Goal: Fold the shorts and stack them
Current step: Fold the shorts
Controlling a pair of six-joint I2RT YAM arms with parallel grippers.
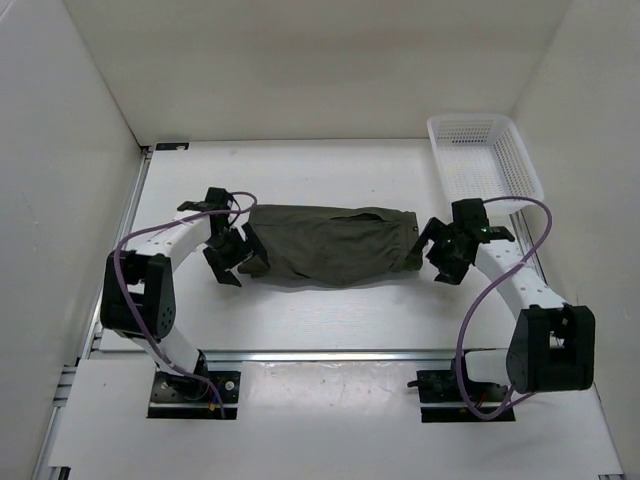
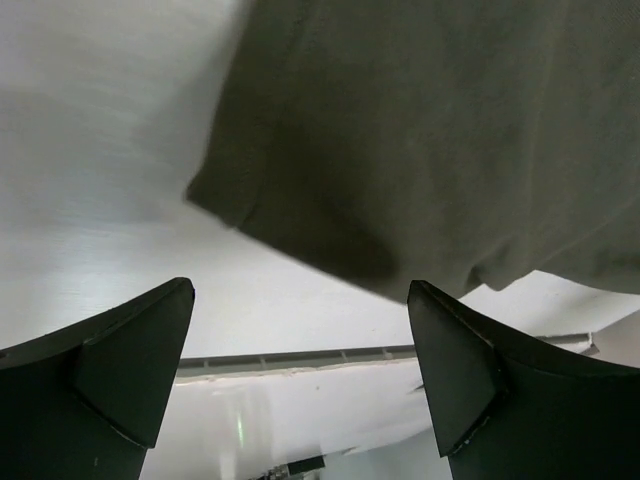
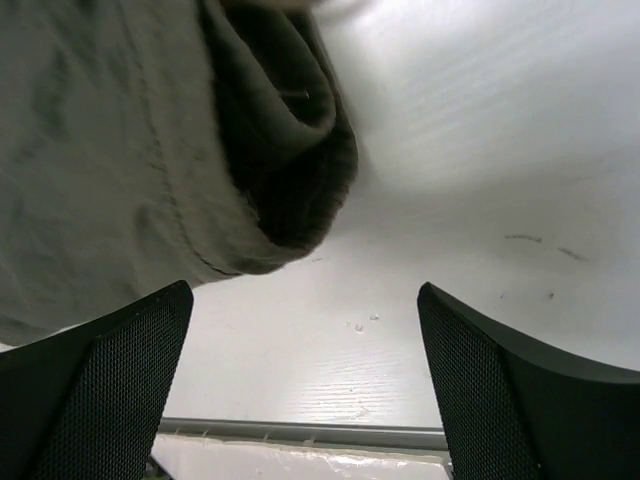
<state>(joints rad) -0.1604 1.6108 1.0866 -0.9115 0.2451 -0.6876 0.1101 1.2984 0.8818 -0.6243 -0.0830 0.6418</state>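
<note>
The dark olive-green shorts [image 1: 335, 243] lie folded into a long band across the middle of the white table. My left gripper [image 1: 240, 262] is open and empty at the band's left end, near its front corner. In the left wrist view the shorts [image 2: 440, 140] fill the top, with the gripper [image 2: 300, 350] over bare table. My right gripper [image 1: 440, 258] is open and empty at the band's right end. In the right wrist view the rolled fabric edge [image 3: 150, 150] lies at the upper left of the gripper [image 3: 305, 350].
A white plastic mesh basket [image 1: 484, 160] stands at the back right, close behind the right wrist. White walls enclose the table on the left, back and right. A metal rail [image 1: 330, 353] runs along the table's near edge.
</note>
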